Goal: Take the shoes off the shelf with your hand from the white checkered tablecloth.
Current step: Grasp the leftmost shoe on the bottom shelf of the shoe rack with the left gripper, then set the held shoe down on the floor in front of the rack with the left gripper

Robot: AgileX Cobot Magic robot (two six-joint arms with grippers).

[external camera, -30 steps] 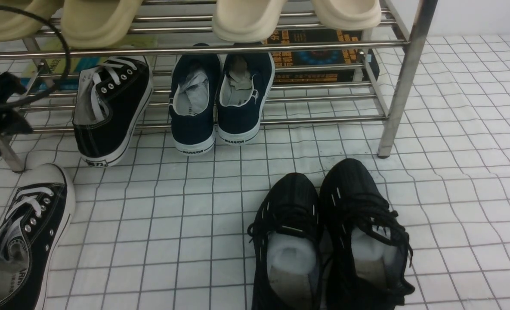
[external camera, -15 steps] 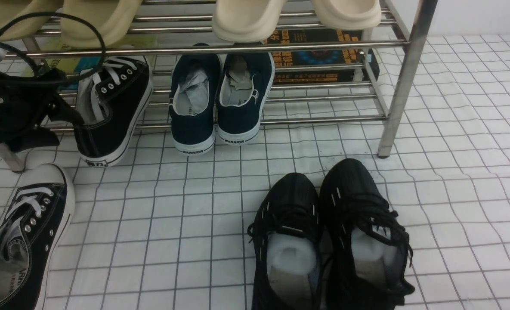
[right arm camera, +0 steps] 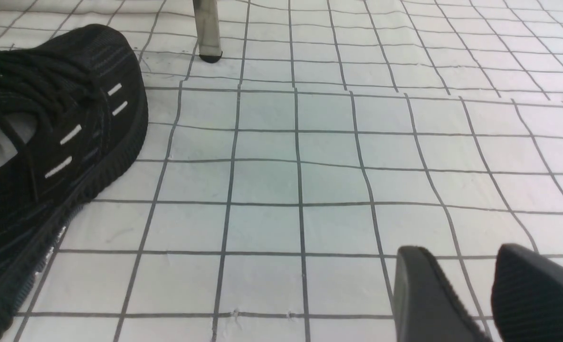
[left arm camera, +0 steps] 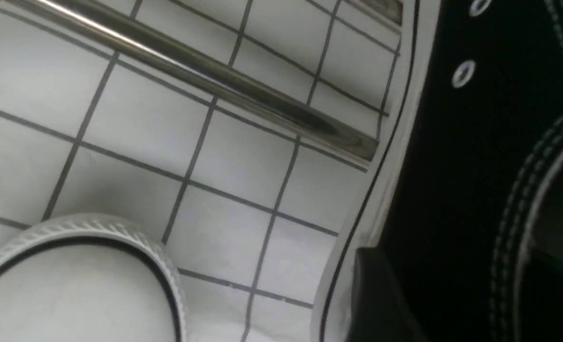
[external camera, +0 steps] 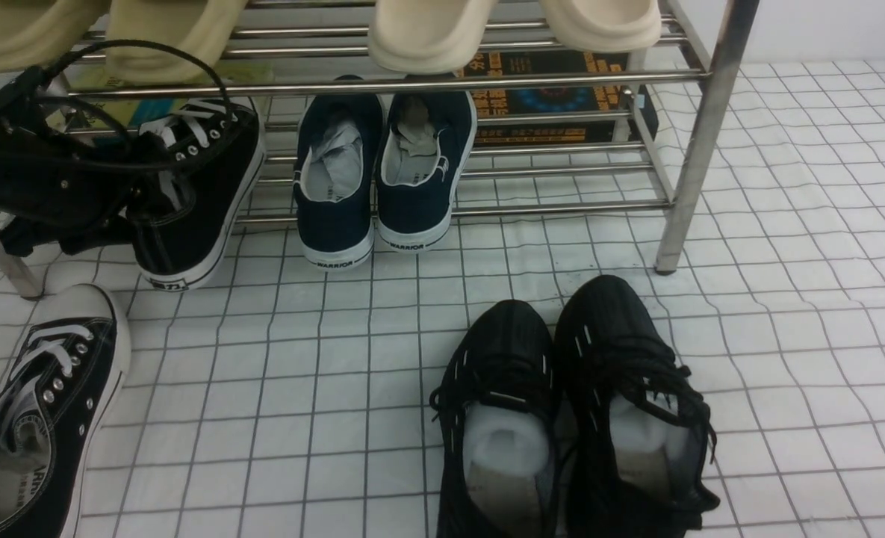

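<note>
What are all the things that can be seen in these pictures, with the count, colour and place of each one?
shelf: one, shiny steel, two tiers, at the back
white checkered tablecloth: one, white with dark grid, under everything
black canvas sneakers: two, black with white laces; one on the lower tier, left; one on the cloth, front left
navy slip-ons: two, navy, lower tier, middle
black mesh sneakers: two, all black, on the cloth, in front
slippers: four partly seen, beige and cream, upper tier
box: one, dark with orange print, behind the shelf
left end effector: one, black, at the sneaker on the shelf
right end effector: one, black, open, above bare cloth
</note>
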